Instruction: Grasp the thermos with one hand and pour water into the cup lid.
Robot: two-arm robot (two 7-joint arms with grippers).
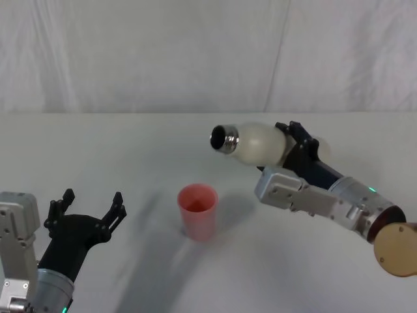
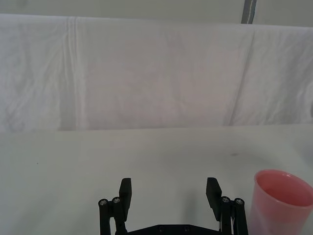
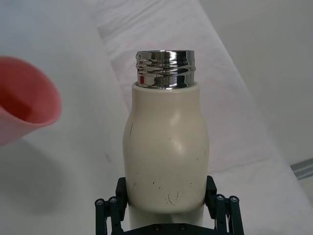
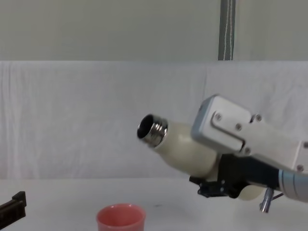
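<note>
Already the thermos (image 1: 257, 145) is off the table (image 1: 130, 150), clamped around its lower body by the right gripper (image 3: 167, 205), whose black fingers (image 3: 110, 208) press on both sides of the cream wall. It hangs to the right of the cup lid (image 1: 197, 210) and higher than it, tipped well over so that its steel neck (image 4: 153, 130) points left. In the chest view the mouth sits slightly above the body, so the tilt looks short of pouring, and no water shows at the neck or in the air. The pink cup lid stands upright on the white table, near the middle, and I cannot tell whether anything is in it.

So the grasp and lift look done; what remains, by my reading, is to bring the mouth over the cup lid and tip further until water runs.

Farther out, the left gripper (image 1: 88, 210) rests low at the near left, its fingers spread apart and holding nothing, just left of the cup lid. Nothing lies between the neck and the cup lid; a white cloth backdrop (image 1: 195, 52) closes the far side.
</note>
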